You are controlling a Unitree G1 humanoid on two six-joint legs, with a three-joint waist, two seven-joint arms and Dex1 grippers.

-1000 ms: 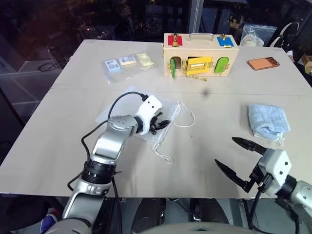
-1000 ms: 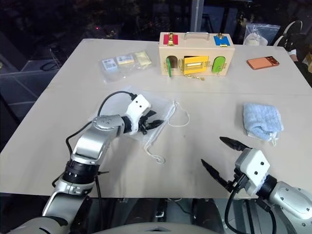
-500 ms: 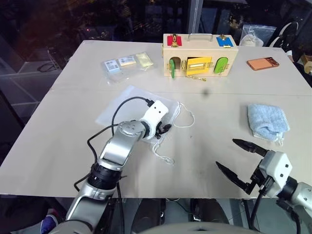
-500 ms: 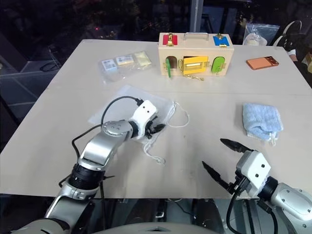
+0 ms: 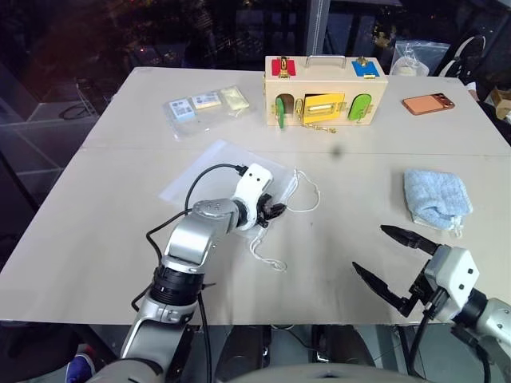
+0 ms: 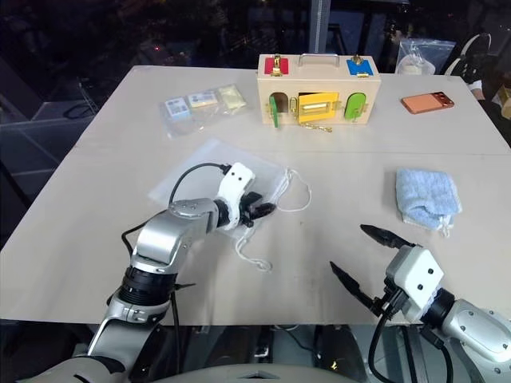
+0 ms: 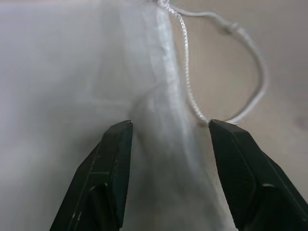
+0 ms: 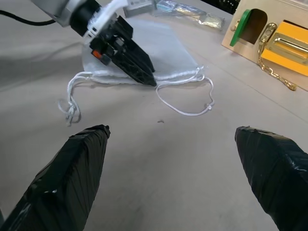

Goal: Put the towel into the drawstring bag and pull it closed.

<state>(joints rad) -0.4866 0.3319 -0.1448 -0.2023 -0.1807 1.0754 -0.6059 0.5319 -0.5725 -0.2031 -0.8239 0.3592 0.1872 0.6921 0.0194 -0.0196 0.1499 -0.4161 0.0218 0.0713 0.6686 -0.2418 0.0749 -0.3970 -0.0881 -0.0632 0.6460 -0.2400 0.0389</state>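
Found little of the task done. Saw the towel (image 5: pixel 435 197) lying folded on the bench (image 5: pixel 120 159) at the robot's right, well apart from the drawstring bag (image 5: pixel 207 171) and wholly outside it. Saw the drawstring bag lying flat near the middle of the bench, its mouth turned toward the towel's side and its cords (image 5: pixel 307 195) trailing loose in slack loops beside that mouth, so not drawn. Found the left tool (image 5: pixel 270 214) pitched down onto the mouth edge of the bag, fingers (image 7: pixel 113 159) parted and set either side of a bunched ridge of the sheer fabric, one cord running just beside the far finger; could not tell for certain whether any layer was pinched, but judged the fingers not clamped. Found the right tool (image 5: pixel 370 249) spread wide and empty, hovering above the near edge of the bench, near the towel but short of it and touching nothing. Judged the step in hand to be getting hold of the bag's mouth to open it. Reckoned as left to do: opening the mouth, fetching the towel, pushing it inside, then pulling the cords tight.
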